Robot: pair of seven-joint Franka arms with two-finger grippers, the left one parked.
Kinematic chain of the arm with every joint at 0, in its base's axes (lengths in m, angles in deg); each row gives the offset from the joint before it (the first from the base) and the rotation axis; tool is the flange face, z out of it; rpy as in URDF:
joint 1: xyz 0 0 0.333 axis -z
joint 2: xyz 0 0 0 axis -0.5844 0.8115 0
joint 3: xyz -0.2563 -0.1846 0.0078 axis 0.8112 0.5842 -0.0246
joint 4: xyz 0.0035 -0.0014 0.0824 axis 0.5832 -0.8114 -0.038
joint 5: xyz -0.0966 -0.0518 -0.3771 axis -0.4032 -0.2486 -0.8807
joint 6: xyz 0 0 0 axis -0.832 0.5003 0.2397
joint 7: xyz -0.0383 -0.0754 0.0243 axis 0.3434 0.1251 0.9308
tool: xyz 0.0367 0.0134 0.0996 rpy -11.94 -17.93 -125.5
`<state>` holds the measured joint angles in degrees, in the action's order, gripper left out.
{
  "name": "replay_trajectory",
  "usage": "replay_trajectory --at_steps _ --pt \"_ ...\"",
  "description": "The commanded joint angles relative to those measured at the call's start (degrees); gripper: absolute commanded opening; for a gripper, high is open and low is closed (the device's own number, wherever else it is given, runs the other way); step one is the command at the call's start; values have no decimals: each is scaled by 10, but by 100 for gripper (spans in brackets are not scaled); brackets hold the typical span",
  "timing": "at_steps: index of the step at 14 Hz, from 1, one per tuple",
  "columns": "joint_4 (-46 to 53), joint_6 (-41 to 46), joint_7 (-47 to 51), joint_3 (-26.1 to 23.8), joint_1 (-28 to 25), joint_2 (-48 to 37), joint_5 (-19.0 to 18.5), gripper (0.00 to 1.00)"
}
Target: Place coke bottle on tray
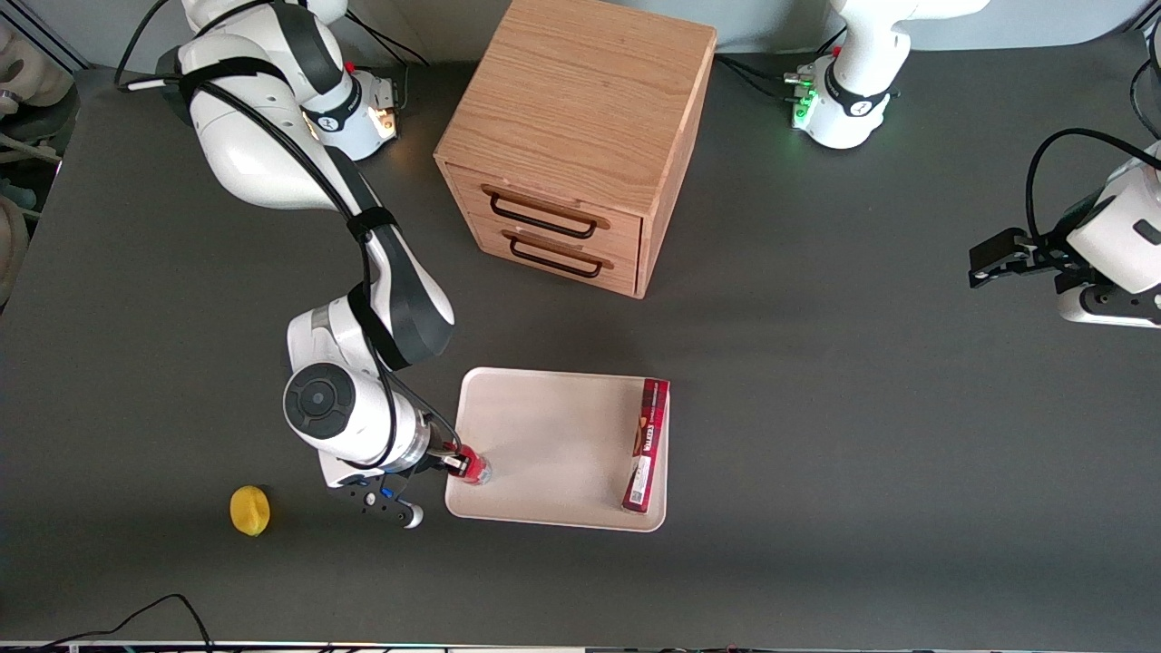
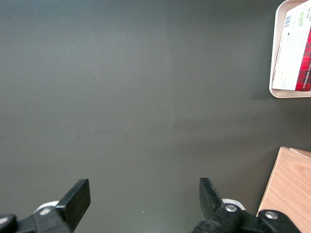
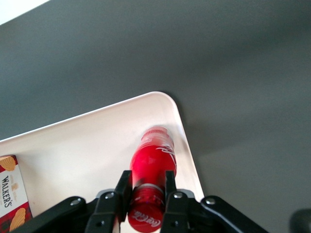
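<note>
The coke bottle (image 1: 475, 470) (image 3: 153, 162) is small and bright red, with a red cap and a silvery base. It stands over the corner of the cream-white tray (image 1: 553, 444) (image 3: 73, 145) that lies nearest the working arm and the front camera, just inside the rim. My gripper (image 1: 461, 464) (image 3: 147, 182) is shut on the coke bottle, with one black finger pressed against each side of the bottle at the cap. I cannot tell whether the base touches the tray floor.
A long dark-red Walkers box (image 1: 647, 444) (image 3: 12, 194) lies in the tray along its edge toward the parked arm. A yellow lemon (image 1: 249, 510) sits on the table toward the working arm's end. A wooden drawer cabinet (image 1: 571, 136) stands farther from the front camera.
</note>
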<state>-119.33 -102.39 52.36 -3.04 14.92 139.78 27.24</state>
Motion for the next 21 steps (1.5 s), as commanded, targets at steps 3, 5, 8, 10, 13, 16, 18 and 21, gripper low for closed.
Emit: replay_trajectory --at_steps 3,5,8,10,13,16,18,21 --pt "13 67 2 3 0 -31 -8 100" --pt "-6 139 -41 2 5 -74 -8 100" --pt "-167 155 -119 -9 50 -225 -2 100" --pt "-295 150 -203 -22 101 -338 -1 100" --pt "-479 88 -290 -24 164 -505 -1 100" --pt "-521 101 -400 -24 230 -574 0 100" --pt "-513 107 -419 -24 243 -575 -1 100" --pt "-507 108 -423 -24 255 -573 -2 100"
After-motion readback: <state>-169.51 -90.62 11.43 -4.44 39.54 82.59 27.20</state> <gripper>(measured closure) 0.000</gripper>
